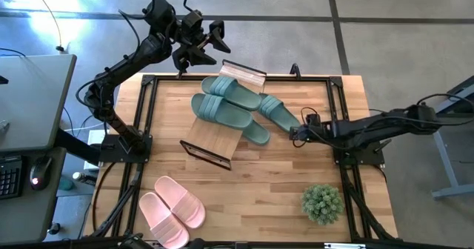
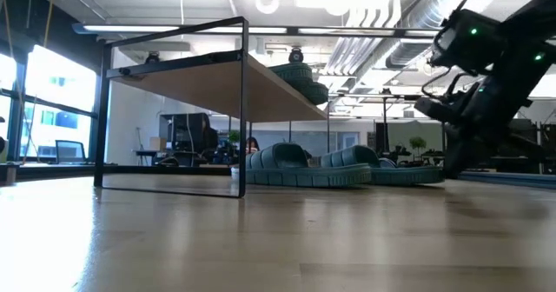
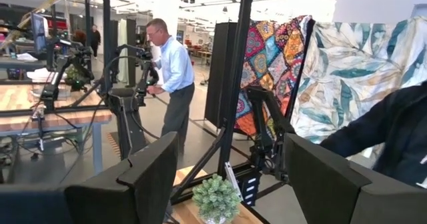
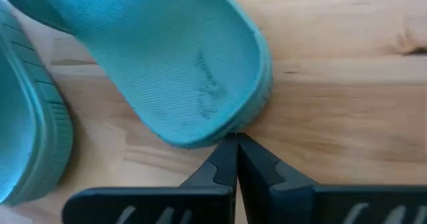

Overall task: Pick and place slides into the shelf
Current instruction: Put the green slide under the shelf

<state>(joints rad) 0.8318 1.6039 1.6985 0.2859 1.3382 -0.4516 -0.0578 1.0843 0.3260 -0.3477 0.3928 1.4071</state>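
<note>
The shelf (image 1: 211, 134) stands mid-table with two green slides (image 1: 222, 112) lying on its plank top. Two more green slides rest sole-down on the table to its right: one (image 1: 280, 113) close to my right gripper, one (image 1: 256, 133) beside the shelf. A pink pair (image 1: 172, 208) lies at the near left. My right gripper (image 4: 235, 147) is shut, slanting down, its tips at the heel end of the nearer green slide (image 4: 173, 64). My left gripper (image 3: 233, 184) stands open and empty, held high over the far left edge (image 1: 211, 41). My right gripper has its shut fingertips (image 4: 227, 159) right at the rim of the green slide's heel end (image 4: 220, 136), coming from the table's right side and slanting down. Whether they touch the rim, I cannot tell. The slide lies flat on the table.
A small potted plant (image 1: 322, 202) stands at the near right. A black frame (image 1: 148, 115) runs around the table's edges. Bare wood lies between the shelf and the plant (image 1: 274, 175). A person (image 3: 173, 71) stands in the room beyond the table.
</note>
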